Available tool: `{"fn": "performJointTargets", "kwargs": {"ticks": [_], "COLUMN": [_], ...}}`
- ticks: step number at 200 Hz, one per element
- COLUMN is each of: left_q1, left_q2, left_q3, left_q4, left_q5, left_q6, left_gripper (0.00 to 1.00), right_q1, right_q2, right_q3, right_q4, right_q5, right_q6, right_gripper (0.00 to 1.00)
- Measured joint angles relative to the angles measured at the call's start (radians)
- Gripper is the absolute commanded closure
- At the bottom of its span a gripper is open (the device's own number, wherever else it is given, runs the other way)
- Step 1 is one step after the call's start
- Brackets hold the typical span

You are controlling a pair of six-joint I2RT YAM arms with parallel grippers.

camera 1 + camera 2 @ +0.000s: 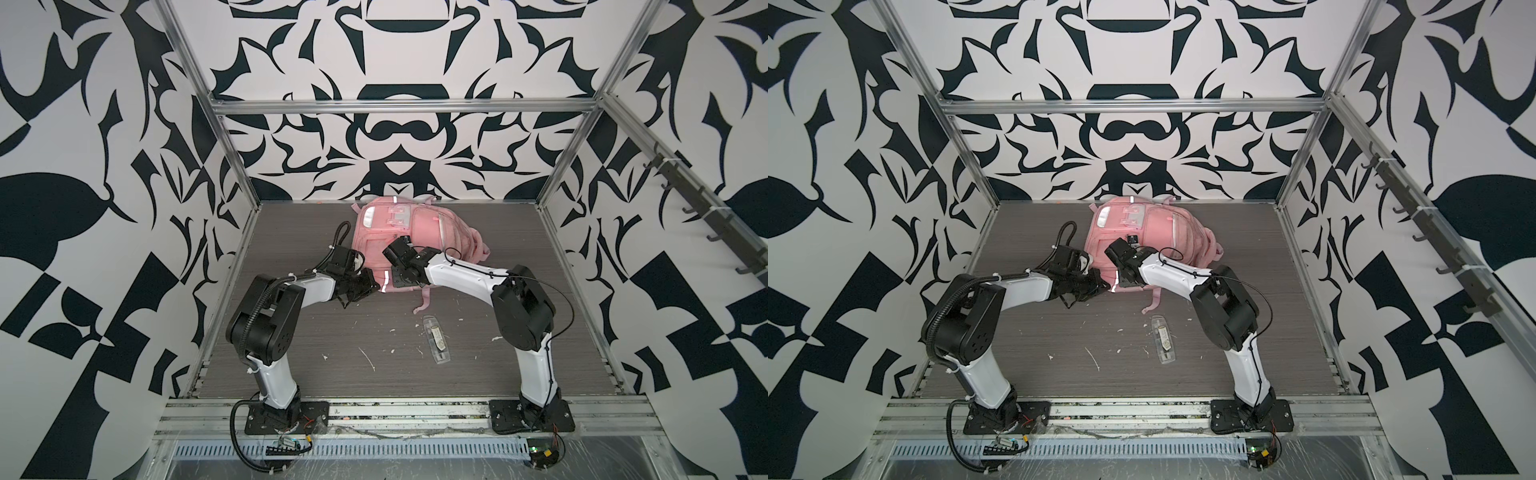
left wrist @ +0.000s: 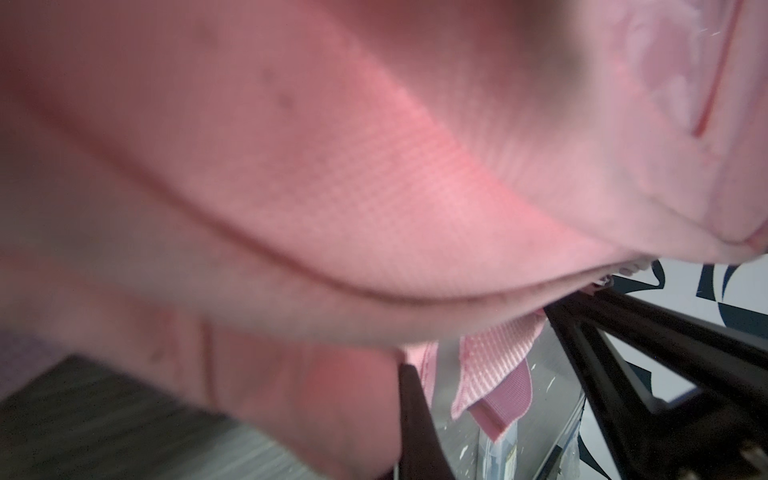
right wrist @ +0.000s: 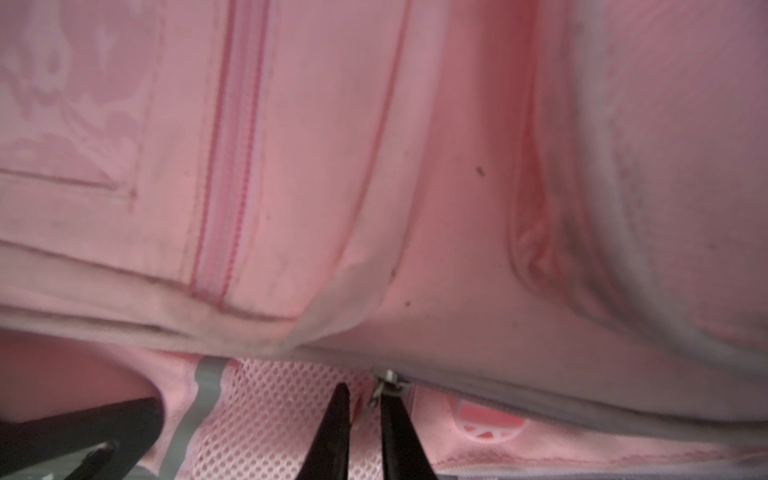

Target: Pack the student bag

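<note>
Left gripper (image 1: 372, 287) jaws clamped shut at the near corner of the bag (image 1: 382, 232), bracing it I'd say, fabric pinch unclear; right gripper (image 3: 361, 399) jaws a slit apart at the zip pull (image 3: 387, 380), grip unclear, probably after opening a pocket. Patterned walls (image 1: 395, 137) around, grey table (image 1: 311, 332), bag at its far middle, clear case (image 1: 435, 340) nearer, white scraps (image 1: 365, 357) scattered.

The student bag (image 1: 376, 237) is matt pink woven cloth, and the left wrist view shows its fine weave plainly. An open mesh panel (image 3: 266, 399) and a shiny silver strip (image 1: 387, 286) break it up, and the zip pull (image 3: 388, 384) looks like metal. The bench (image 1: 316, 332) is dull grey wood-grain, flecked with white. The case (image 1: 435, 341) is clear, glossy plastic. The arm shells (image 1: 461, 274) are smooth white plastic.
</note>
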Motion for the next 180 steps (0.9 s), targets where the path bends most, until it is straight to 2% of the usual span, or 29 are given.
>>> {"fn": "performJointTargets", "kwargs": {"ticks": [64,180], "left_q1": [0.002,0.004], "left_q2": [0.0,0.0], "left_q3": [-0.001,-0.002], "left_q4": [0.001,0.001], "left_q5": [0.003,0.009], "left_q6": [0.0,0.0], "left_gripper": [0.99,0.99], "right_q1": [0.0,0.0], "right_q2": [0.015,0.015], "right_q3": [0.0,-0.032], "right_q4": [0.006,0.052], "right_q5": [0.0,0.0], "right_q6": [0.0,0.0], "right_gripper": [0.86,0.84]}}
